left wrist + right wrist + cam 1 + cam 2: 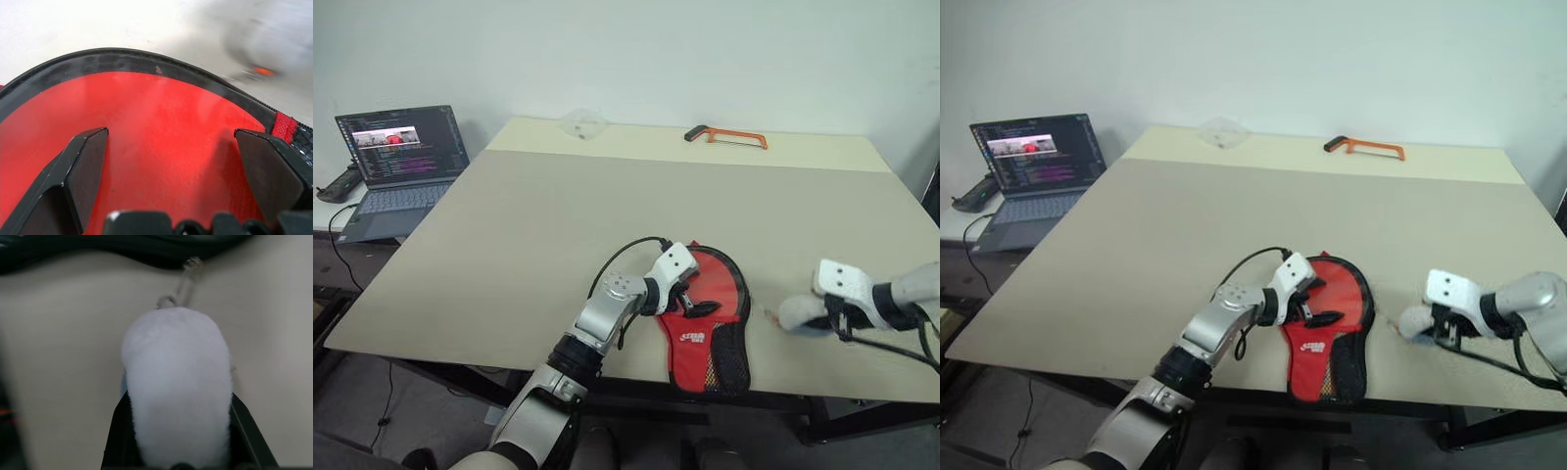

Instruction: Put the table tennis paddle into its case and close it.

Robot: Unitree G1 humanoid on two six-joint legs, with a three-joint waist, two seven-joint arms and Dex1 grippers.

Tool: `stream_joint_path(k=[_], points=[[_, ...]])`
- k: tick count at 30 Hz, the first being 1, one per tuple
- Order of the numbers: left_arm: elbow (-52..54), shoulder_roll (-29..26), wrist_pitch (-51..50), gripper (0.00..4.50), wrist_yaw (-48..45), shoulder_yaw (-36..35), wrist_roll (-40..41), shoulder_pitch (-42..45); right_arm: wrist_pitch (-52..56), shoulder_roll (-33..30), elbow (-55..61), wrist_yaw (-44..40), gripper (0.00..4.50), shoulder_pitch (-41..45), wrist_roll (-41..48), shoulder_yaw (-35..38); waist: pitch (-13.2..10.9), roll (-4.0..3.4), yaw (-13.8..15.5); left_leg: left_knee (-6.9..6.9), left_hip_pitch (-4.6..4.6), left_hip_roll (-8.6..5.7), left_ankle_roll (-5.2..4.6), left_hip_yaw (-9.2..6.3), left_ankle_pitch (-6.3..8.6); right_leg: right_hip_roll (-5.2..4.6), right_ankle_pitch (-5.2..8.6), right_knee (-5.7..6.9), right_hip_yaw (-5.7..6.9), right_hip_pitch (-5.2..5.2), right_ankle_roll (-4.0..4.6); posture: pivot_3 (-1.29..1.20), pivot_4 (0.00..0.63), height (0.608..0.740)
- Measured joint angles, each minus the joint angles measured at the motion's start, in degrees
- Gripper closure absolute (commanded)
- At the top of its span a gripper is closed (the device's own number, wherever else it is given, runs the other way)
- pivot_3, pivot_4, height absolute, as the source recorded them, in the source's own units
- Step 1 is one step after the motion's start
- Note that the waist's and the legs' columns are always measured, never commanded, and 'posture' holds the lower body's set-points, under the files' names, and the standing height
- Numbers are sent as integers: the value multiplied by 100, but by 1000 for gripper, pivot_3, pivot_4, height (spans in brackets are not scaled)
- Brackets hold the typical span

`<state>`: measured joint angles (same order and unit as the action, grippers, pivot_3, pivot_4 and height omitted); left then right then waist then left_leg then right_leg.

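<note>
The case lies flat near the table's front edge, red side with white lettering up, black mesh along its right rim. The table tennis paddle is hidden. My left gripper stands open right over the case's round part; in the left wrist view its fingers straddle the red face inside the black trim. My right gripper is to the right of the case, shut on a white fluffy pom-pom. A small metal clasp leads from the pom-pom toward a dark band.
An orange hacksaw and a clear plastic piece lie at the table's far edge. An open laptop stands on a lower surface to the left. The table's front edge runs just below the case.
</note>
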<state>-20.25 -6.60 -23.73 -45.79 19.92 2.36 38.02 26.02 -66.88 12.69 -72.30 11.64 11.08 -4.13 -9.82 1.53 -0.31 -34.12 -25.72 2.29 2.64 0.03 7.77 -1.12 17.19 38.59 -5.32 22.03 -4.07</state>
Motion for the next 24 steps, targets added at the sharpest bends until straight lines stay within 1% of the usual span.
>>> stream_joint_path(k=[2, 6, 11, 15, 21, 24], points=[[-62, 16, 16, 0, 3, 36, -29, 41, 6, -176, 550, -270, 3829, -477, 338, 231, -1, 3, 13, -5, 3, 0, 0, -3, 0, -1, 5, -3, 4, -6, 8, 0, 150, 740], [-151, 22, 33, 0, -11, 91, -76, 105, 216, -205, 1437, -449, 3850, -1161, 904, 426, 2, 9, 6, -16, 5, 0, 1, -4, 1, -3, 8, -6, 3, -16, 14, 0, 150, 740], [-202, 34, 47, 0, -12, 114, -96, 128, 509, -201, 2400, -471, 3854, -1670, 1451, 458, 5, 15, 8, -21, 7, 0, 2, -9, 1, -4, 8, -11, 9, -23, 14, 0, 150, 740], [-254, 33, 52, 0, -52, 126, -121, 169, 514, -185, 2539, -432, 3856, -1823, 1469, 179, 8, 19, 6, -21, 9, 0, 2, -9, 1, -6, 6, -24, 10, -24, 13, 0, 150, 740], [-444, 19, 81, 0, -152, 187, -163, 337, 384, -222, 3078, -519, 3859, -2389, 1483, -20, 16, 23, 8, -18, 15, 1, 5, -21, 9, -6, 1, -68, 23, -35, 12, 0, 150, 740], [-469, -18, 117, 0, -238, 213, -198, 352, 185, -196, 3269, -532, 3859, -2628, 1377, -539, 29, 38, 5, -17, 16, 4, 6, -21, 13, -5, 1, -70, 24, -35, 12, 0, 150, 740]])
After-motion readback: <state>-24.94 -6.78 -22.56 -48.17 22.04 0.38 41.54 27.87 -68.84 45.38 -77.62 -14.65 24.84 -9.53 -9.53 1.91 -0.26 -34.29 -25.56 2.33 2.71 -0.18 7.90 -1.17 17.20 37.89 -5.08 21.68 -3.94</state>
